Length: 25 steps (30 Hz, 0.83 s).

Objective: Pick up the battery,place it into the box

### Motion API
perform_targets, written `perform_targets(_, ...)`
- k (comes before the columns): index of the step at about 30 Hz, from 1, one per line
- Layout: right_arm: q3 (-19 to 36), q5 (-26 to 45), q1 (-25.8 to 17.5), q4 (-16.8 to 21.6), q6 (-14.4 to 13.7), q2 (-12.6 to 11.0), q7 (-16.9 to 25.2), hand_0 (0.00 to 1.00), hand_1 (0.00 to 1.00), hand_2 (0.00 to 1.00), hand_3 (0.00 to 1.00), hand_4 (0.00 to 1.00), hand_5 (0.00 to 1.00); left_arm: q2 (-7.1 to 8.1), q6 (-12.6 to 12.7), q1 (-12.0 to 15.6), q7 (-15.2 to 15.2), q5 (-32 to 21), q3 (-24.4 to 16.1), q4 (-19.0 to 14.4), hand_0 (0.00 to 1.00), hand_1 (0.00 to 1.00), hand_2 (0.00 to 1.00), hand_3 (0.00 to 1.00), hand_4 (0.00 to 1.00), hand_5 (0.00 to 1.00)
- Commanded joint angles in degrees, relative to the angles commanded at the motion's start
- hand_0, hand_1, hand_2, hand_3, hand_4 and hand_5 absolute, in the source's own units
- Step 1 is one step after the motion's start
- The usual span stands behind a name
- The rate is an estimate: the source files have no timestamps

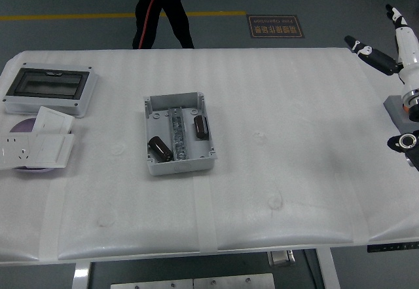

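Robot hand point(393, 37) at the frame's upper right edge: fingers spread, holding nothing, clear of the worktop point(294, 138). Both batteries point(160, 149) point(200, 126) sit inside the box point(179, 134), centre-left, so the placing looks done. Pull the arm straight out; don't sweep back over the box.

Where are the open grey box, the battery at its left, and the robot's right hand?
grey box point(171, 100): head view, far wall's rim.
left battery point(160, 149): head view, middle of its dark body.
right hand point(399, 43): head view, white palm, fingers spread.
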Motion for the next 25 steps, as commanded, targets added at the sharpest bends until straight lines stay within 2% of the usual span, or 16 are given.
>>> perform_targets(12, 0.32, 0.36, -0.29, -1.15, 0.00, -0.17, -0.18, 0.998, 0.998, 0.990, 0.998, 0.952, 0.690, -0.09, 0.13, 0.65, 0.05, -0.78, 0.79, 0.01, 0.571, 0.654, 0.614, 0.552, 0.485, 0.415)
perform_targets(25, -2.58, 0.45, 2.67, -3.05, 0.89, -0.70, -0.36, 0.998, 0.998, 0.989, 0.998, 0.950, 0.689, 0.00, 0.17, 0.53, 0.03, -1.00, 0.77, 0.09, 0.570, 0.654, 0.616, 0.552, 0.485, 0.414)
